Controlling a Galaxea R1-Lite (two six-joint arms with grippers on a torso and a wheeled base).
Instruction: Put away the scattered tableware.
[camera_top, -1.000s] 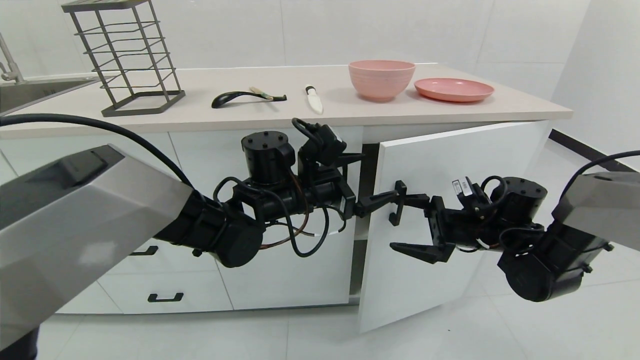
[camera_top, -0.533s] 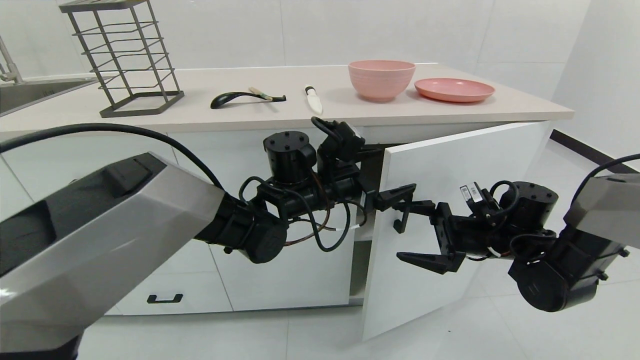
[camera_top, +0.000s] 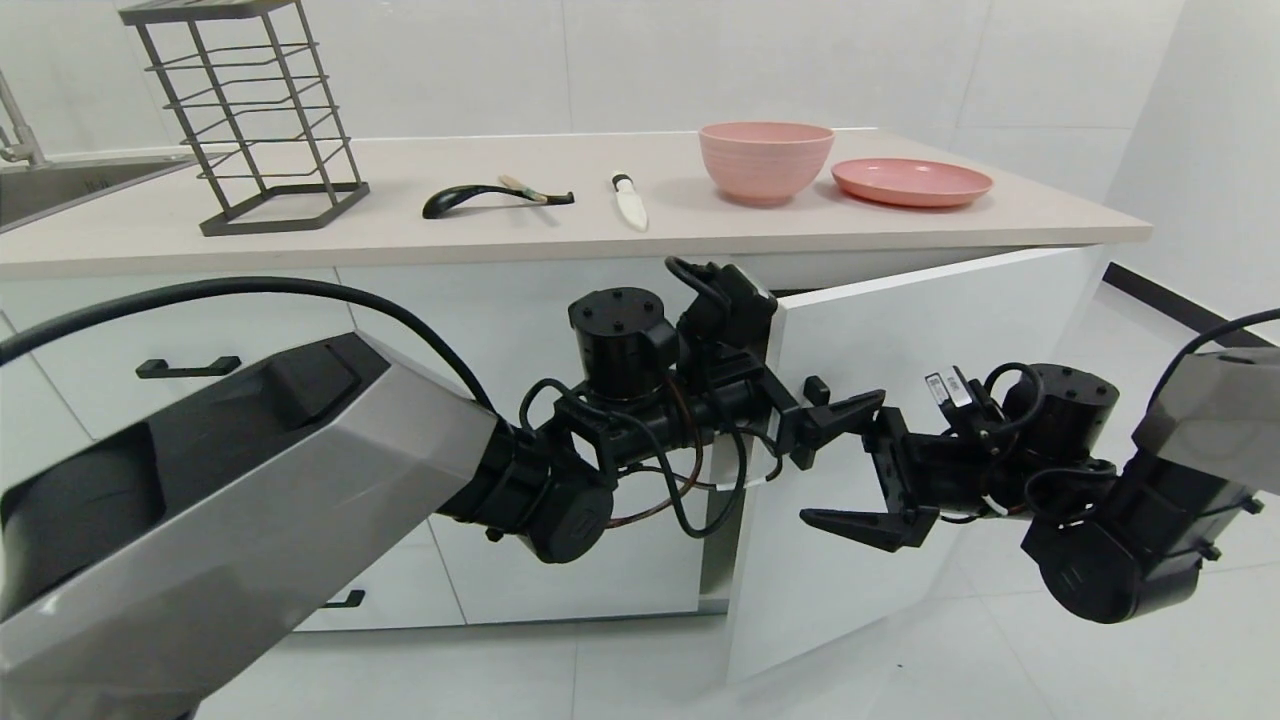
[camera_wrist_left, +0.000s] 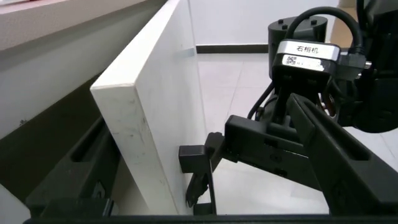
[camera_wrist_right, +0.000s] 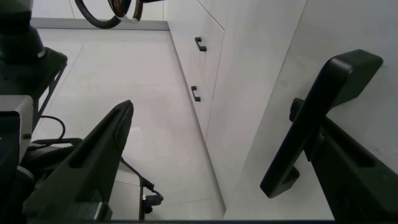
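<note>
On the counter lie a black spoon, a white knife, a pink bowl and a pink plate. Below them a white cabinet door stands partly open. My left gripper is open at the door's free edge, one finger in front of the door and the other finger on the inner side. My right gripper is open in front of the door, holding nothing, one finger beside the black door handle.
A tall wire rack stands at the counter's left, next to a sink. Drawers with black handles sit left of the open cupboard. White floor tiles stretch below, and a white wall closes the right side.
My left arm has moved right, bringing its gripper further over the door's edge. The door has swung slightly wider. The right gripper has barely shifted.
</note>
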